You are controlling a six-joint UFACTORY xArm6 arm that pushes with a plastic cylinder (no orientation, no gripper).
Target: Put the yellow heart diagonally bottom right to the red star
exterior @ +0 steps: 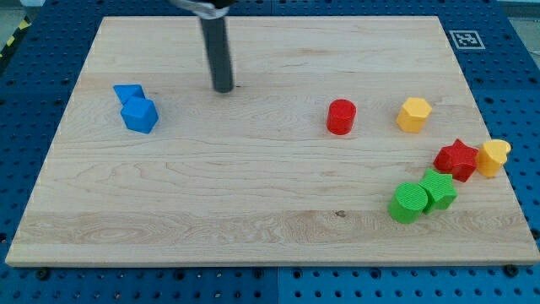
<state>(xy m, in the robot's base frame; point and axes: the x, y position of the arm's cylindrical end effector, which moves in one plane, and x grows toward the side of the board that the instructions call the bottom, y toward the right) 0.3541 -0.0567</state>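
The red star (456, 159) lies near the board's right edge. The yellow heart (494, 156) touches its right side, level with it, at the board's very edge. My tip (223, 88) rests on the board in the upper left-middle, far left of both blocks. It stands to the right of and a little above the two blue blocks and touches no block.
A red cylinder (341, 116) and a yellow hexagon (414, 114) sit upper left of the star. A green cylinder (408, 203) and a green star-like block (439, 189) touch each other just below the red star. Two blue blocks (135, 107) sit at the left. The wooden board (253, 219) lies on a blue pegboard.
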